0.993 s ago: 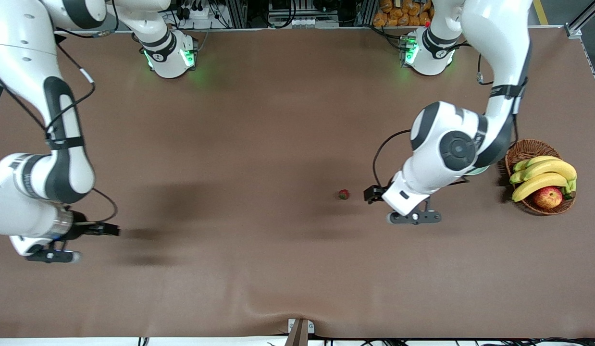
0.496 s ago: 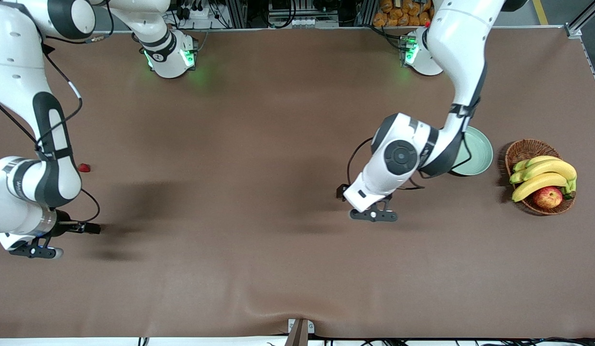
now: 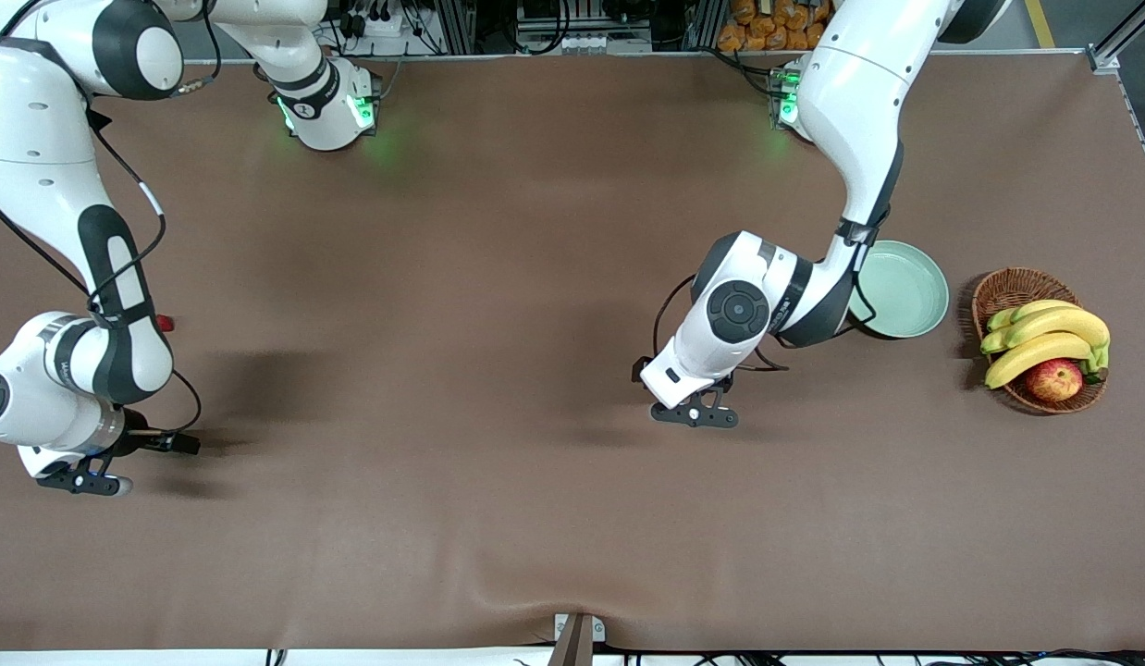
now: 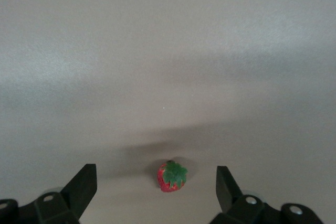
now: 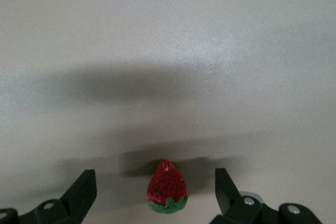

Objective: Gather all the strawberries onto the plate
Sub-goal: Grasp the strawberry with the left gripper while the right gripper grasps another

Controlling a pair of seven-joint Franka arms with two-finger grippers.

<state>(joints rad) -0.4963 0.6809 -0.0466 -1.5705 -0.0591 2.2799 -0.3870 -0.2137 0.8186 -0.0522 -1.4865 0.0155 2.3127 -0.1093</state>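
Brown table covered by a smooth mat, robot bases along its upper edge in the front view.

Left gripper low over the middle of the table, toward the left arm's end. Jaws released, spread wide, grasping nothing. One strawberry seen in the left wrist view on the mat between the two fingers, leafy cap up toward the camera, touching neither finger. Same berry hidden under the arm in the front view.

Right gripper low over the right arm's end of the table. Jaws released, likewise spread wide and grasping nothing. Second strawberry seen in the right wrist view lying on its side on the mat between the fingers, clear of both.

Third strawberry partly visible on the table beside the right arm's forearm, farther from the front camera than the right gripper.

Plate pale mint green, resting on the table at the left arm's end, partly covered by the left arm; visible part holding no berry. Wicker basket just beside the plate, not touching it, carrying bananas and an apple.
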